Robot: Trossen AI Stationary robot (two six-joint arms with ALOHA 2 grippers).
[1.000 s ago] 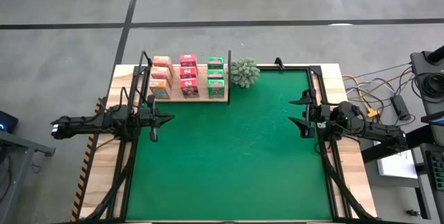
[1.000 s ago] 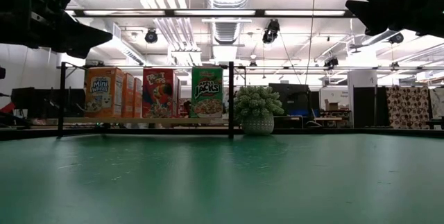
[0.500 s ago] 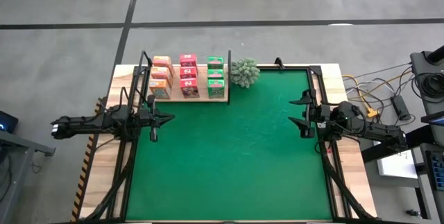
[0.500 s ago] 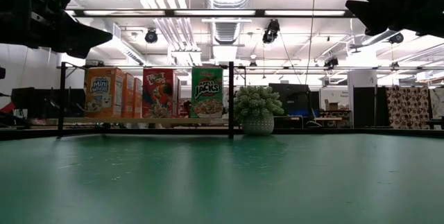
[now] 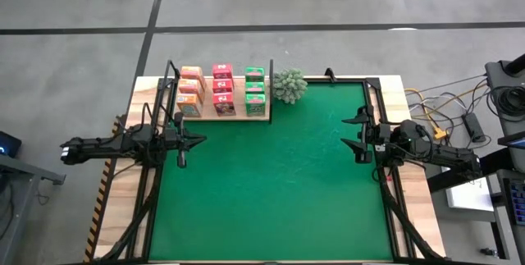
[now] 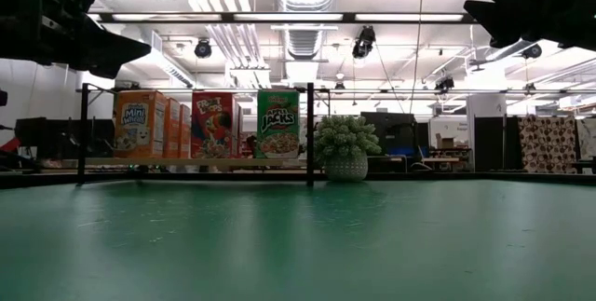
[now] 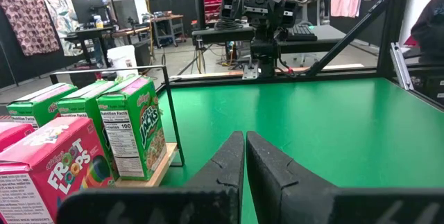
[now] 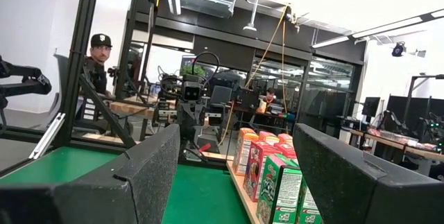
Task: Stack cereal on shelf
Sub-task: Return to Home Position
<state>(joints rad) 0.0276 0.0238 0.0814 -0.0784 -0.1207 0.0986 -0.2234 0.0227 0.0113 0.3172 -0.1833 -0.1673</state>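
The cereal boxes stand upright in three rows on the light wood shelf (image 5: 221, 115) at the mat's far left: orange (image 5: 190, 90), pink-red (image 5: 223, 89) and green (image 5: 255, 90). They also show in the low view (image 6: 212, 125) and both wrist views (image 7: 132, 135) (image 8: 275, 180). My left gripper (image 5: 199, 141) hovers at the mat's left edge, near the shelf, fingers shut and empty (image 7: 245, 156). My right gripper (image 5: 351, 132) hovers at the mat's right edge, open and empty (image 8: 236, 175).
A bushy grey-green plant (image 5: 289, 85) in a white pot stands just right of the shelf. The green mat (image 5: 271, 183) spreads between the two arms. Black frame rails run along the table's sides. A person (image 8: 97, 64) stands in the room beyond the table.
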